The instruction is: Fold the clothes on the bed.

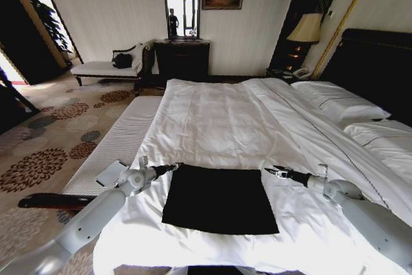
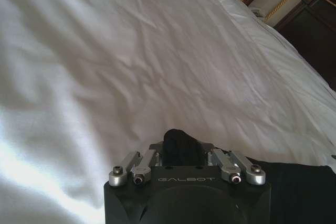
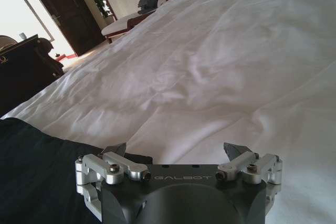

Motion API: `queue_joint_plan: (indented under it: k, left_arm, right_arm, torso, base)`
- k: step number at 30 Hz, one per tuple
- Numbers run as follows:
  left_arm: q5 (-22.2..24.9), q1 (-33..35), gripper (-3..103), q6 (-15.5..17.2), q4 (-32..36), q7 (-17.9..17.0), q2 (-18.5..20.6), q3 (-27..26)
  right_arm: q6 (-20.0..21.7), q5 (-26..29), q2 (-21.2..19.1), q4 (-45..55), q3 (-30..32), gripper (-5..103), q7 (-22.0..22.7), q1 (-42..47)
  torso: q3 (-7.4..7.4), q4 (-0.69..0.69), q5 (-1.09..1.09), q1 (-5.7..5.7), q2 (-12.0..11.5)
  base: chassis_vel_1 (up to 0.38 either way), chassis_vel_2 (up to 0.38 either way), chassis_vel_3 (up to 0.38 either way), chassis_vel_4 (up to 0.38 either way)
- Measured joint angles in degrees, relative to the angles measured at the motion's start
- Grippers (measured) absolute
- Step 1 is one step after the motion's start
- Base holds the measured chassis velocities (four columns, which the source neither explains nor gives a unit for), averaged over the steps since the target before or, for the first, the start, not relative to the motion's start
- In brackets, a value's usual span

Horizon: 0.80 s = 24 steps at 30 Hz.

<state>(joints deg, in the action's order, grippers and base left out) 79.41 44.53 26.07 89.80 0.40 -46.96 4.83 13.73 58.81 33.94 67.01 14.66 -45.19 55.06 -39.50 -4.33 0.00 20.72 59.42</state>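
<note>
The clothes (image 1: 219,199), a black T-shirt, lie folded into a flat rectangle on the white duvet near the foot of the bed (image 1: 219,127). My left gripper (image 1: 174,167) sits at the shirt's far left corner. In the left wrist view the left gripper (image 2: 181,144) is partly open and closing, with a dark bunch of fabric between its fingers, and more of the clothes (image 2: 296,184) trail off to one side. My right gripper (image 1: 270,171) is at the far right corner. The right wrist view shows the right gripper (image 3: 175,150) open just above the duvet, beside the edge of the clothes (image 3: 37,171).
White pillows (image 1: 338,98) lie against the dark headboard (image 1: 376,69) at the right. A pale bench (image 1: 106,67) with a dark bag, a dark dresser (image 1: 182,59) and a lamp (image 1: 306,30) stand along the far wall. Patterned carpet (image 1: 51,140) runs along the bed's left side.
</note>
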Motion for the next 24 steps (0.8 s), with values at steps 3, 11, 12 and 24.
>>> queue_joint_plan:
  k: [3,11,12,24]
  left_arm:
    - [-0.09,0.26,19,-0.24,-0.01,0.0,0.36,-0.37]
    - [-0.19,-0.56,2,-0.58,-0.18,0.0,-0.16,-0.37]
    - [-0.19,-0.77,1,-0.59,-0.24,0.0,-0.27,-0.26]
    - [-0.87,-0.17,0,-1.0,-0.22,0.0,-0.65,-0.22]
  right_arm:
    - [0.09,0.42,0.43,0.26,-0.73,100,0.1,-0.38]
    - [0.91,0.35,1.09,0.51,-1.76,100,0.04,-0.65]
    - [0.94,0.27,1.14,0.43,-1.77,100,0.09,-0.65]
    - [1.41,0.05,1.12,1.5,-1.28,100,-1.08,0.97]
  torso:
    - [0.0,0.0,0.0,0.0,0.0]
    - [0.0,-0.01,0.0,0.0,0.0]
    - [0.0,-0.01,0.0,0.0,0.0]
    - [0.0,-0.01,-0.01,0.0,0.0]
  base:
    - [0.0,0.0,0.0,0.0]
    - [0.0,0.0,0.0,0.0]
    - [0.0,0.0,0.0,0.0]
    - [0.0,0.0,0.0,0.0]
